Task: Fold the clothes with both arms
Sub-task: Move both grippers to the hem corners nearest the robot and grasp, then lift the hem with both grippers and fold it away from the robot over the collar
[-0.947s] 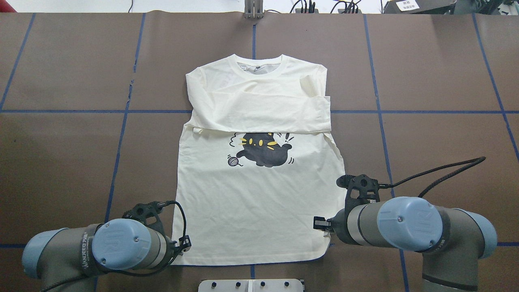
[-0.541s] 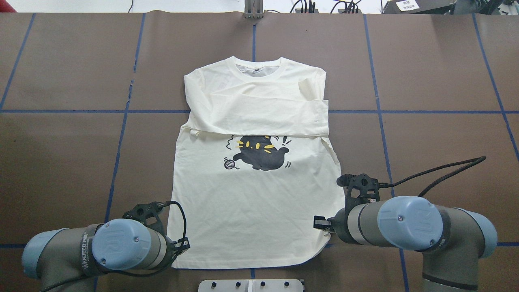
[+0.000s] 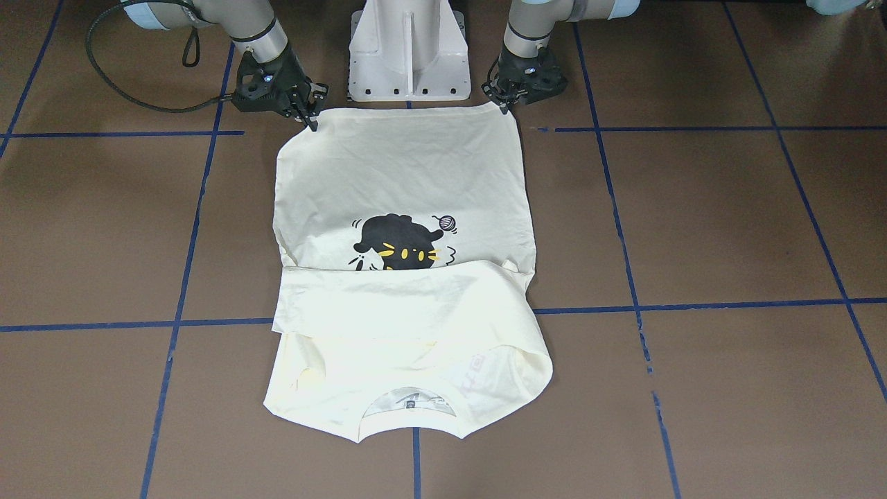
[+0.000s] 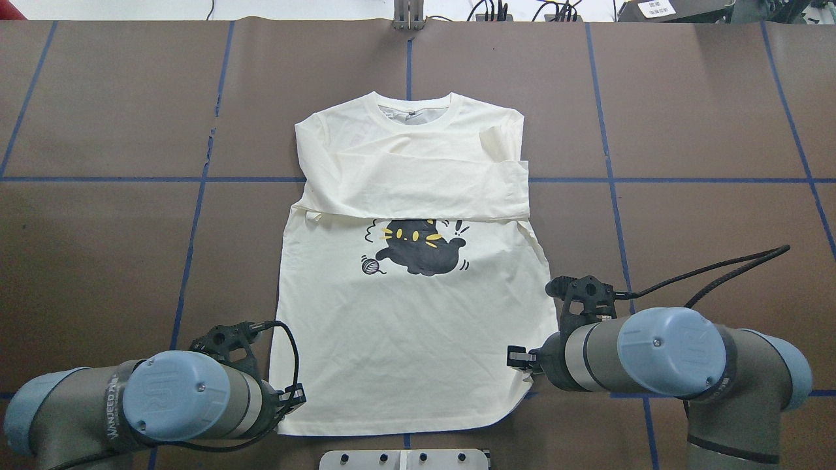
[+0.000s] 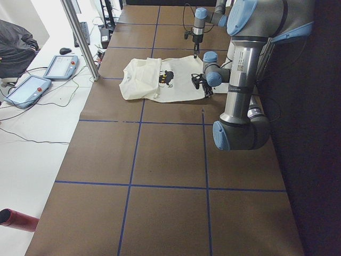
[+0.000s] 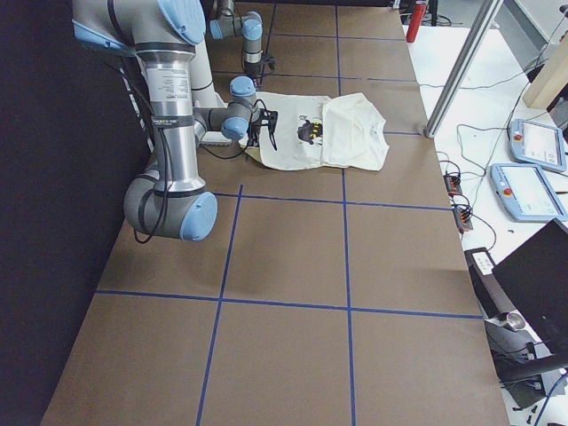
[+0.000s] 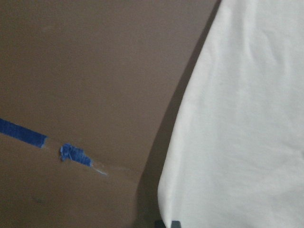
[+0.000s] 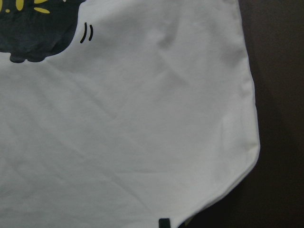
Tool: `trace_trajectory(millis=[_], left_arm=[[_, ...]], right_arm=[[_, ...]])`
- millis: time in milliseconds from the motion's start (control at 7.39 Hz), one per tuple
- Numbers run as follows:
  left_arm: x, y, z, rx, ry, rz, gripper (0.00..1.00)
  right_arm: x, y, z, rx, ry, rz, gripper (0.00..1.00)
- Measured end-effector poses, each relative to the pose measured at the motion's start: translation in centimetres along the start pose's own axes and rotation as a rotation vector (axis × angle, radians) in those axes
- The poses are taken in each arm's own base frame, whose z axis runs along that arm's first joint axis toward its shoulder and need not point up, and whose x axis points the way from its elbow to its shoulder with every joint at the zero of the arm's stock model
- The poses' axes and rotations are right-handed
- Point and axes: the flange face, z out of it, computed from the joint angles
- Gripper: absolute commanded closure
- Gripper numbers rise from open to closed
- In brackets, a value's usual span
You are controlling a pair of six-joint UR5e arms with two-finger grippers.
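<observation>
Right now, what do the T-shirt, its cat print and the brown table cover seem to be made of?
T-shirt: soft knitted cloth, probably cotton, matte cream; it wrinkles softly and lies limp. Cat print: flat black and yellow ink, no shine. Table cover: matte brown sheet marked with blue tape, perhaps paper or vinyl; I cannot tell which.

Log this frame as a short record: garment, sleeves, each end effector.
garment: T-shirt, print side up, collar away from the robot
sleeves: folded across the chest, edge meeting the cat print
left end effector: shut on its hem corner
right end effector: shut on the opposite hem corner
hem: runs straight between them
table: brown, blue tape grid
</observation>
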Motion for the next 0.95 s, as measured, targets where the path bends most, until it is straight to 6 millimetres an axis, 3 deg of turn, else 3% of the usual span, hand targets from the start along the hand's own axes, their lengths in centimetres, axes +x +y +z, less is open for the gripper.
trace_trajectory(millis=[271,541,812,947], left_arm=[[-0.2,1.4,-4.7,-0.015,0.021,0.04,1.0],[-0.7,5.0,-7.6,-0.07,0.042,0.115,1.0],[-1.5,7.9,-10.1,-0.122,0.057,0.193,1.0],[-1.6,8.0,-10.6,-0.122,0.061,0.228,1.0]], right_arm=[[0.8,0.1,-4.2,-0.091,-0.039,0.015,1.0],[3.3,1.8,-8.5,-0.168,-0.049,0.019,1.0],[4.4,3.7,-10.4,-0.228,-0.048,0.011,1.0],[4.6,4.0,-10.5,-0.238,-0.047,0.008,1.0]])
